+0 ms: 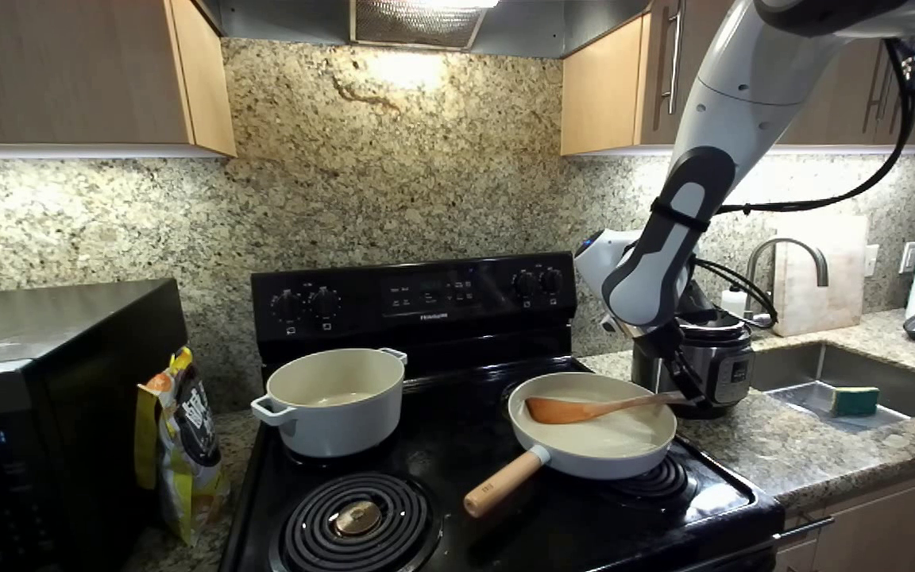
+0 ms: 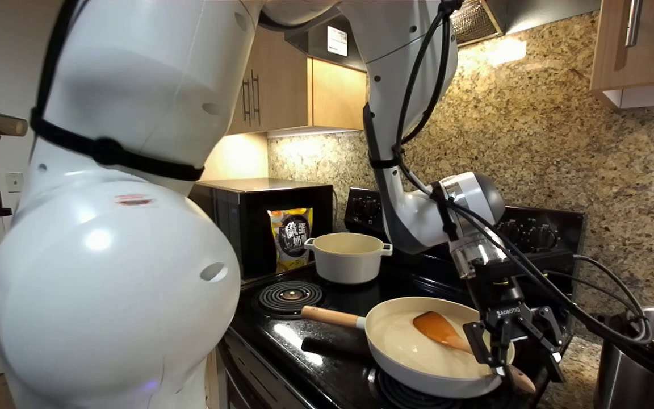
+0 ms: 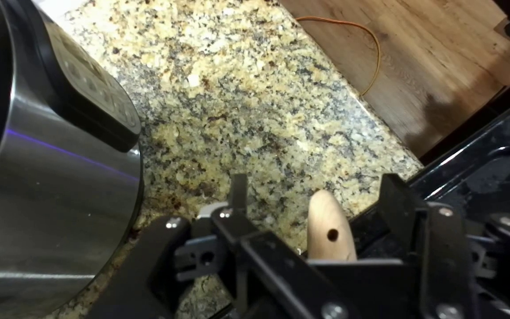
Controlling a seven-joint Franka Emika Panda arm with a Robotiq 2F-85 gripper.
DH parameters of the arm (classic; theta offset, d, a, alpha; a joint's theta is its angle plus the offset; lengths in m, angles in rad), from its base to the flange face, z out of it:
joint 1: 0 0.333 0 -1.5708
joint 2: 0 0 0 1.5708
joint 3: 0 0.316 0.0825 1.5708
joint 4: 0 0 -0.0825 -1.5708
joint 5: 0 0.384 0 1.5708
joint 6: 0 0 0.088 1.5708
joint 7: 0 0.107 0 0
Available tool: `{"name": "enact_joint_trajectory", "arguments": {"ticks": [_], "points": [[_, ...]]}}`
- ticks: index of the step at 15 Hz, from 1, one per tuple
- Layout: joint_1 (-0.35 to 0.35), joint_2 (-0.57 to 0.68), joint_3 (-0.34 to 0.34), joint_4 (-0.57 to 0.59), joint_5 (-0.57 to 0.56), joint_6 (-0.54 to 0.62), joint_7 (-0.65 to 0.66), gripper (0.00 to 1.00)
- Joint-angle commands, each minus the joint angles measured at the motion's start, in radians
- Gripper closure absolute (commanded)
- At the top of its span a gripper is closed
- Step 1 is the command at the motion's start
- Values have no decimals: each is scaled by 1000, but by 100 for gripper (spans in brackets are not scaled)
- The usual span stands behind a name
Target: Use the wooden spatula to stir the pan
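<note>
The gripper (image 3: 316,192) is spread wide with the handle of the wooden spatula (image 1: 565,410) between its jaws but not pinched, so nothing's held. Spatula's lying in the pan (image 1: 600,464), handle sticking out over the rim. My worry: a jaw bumping that loose handle could flip it onto the stove (image 1: 457,433), and a lopsided grab would probably twist the blade. Count: one spatula, one pan, one white pot (image 1: 346,421), one steel cooker (image 1: 731,377), one snack bag (image 1: 194,449), one sponge (image 1: 855,401).
</note>
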Motion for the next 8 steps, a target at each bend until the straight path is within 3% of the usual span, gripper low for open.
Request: {"name": "enact_joint_trajectory", "arguments": {"ticks": [1, 8], "points": [[-5, -17, 6, -22, -28, 2, 23, 0], [5, 7, 27, -7, -23, -2, 12, 0]]}}
